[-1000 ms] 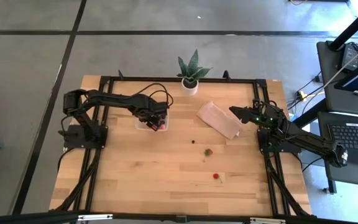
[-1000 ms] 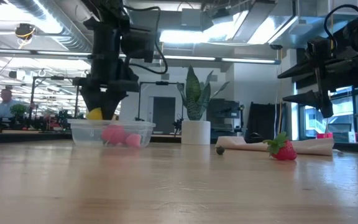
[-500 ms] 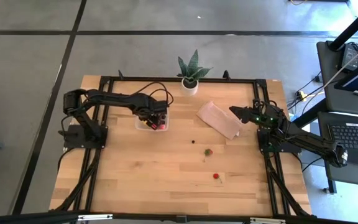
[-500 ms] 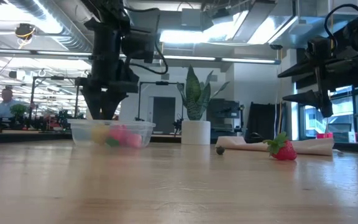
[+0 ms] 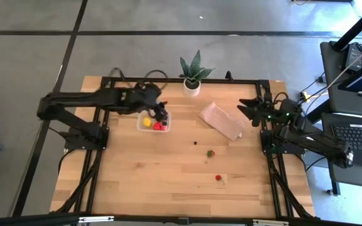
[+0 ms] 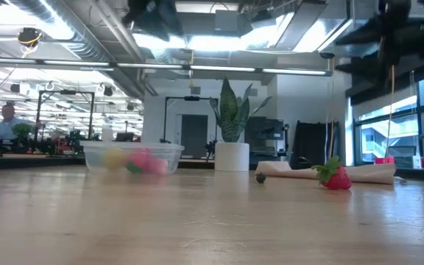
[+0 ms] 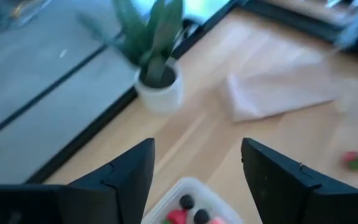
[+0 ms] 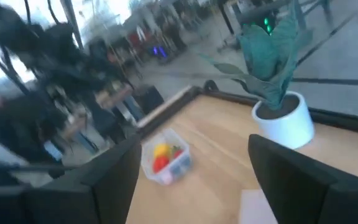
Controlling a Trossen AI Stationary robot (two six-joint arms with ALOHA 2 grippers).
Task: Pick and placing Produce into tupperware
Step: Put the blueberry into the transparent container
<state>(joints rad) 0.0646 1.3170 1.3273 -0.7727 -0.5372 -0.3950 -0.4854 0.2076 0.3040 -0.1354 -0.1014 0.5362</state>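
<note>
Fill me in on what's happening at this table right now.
A two-armed robot is sorting toy produce into a clear tupperware. The left gripper is rising well above the container with jaws open and empty; a yellow piece and red ones already lie inside. On the bare wood, a dark berry and two strawberries remain. The right gripper is lifting, open, near the tan sheet.

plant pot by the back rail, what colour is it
White; the plant pot shows best in the left wrist view.
</note>
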